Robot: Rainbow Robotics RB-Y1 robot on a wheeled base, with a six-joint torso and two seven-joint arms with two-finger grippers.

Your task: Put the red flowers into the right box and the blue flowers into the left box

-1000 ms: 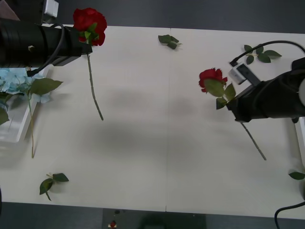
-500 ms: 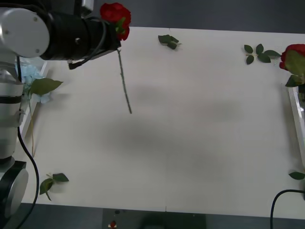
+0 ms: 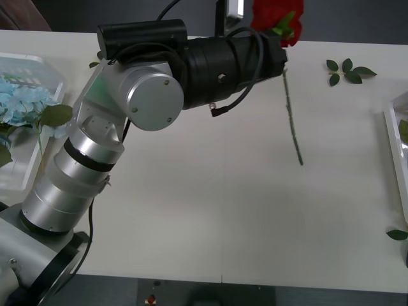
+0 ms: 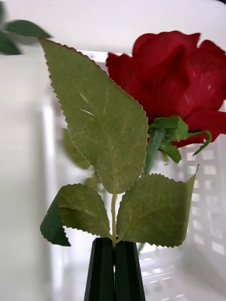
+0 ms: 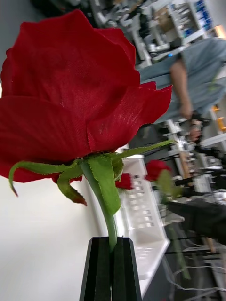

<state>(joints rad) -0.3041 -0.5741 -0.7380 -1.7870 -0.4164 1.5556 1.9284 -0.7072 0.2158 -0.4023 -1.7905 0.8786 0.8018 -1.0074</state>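
My left arm [image 3: 159, 89] reaches across the table [image 3: 210, 210] to the far side; the blue flowers [image 3: 16, 105] lie in the left box [image 3: 38, 67]. My left gripper [image 5: 112, 268] is clamped on a red rose [image 3: 278, 19] — stem dangling. My right gripper [image 4: 114, 270] pinches another rose [image 4: 174, 89] over the right box [image 4: 207, 197].
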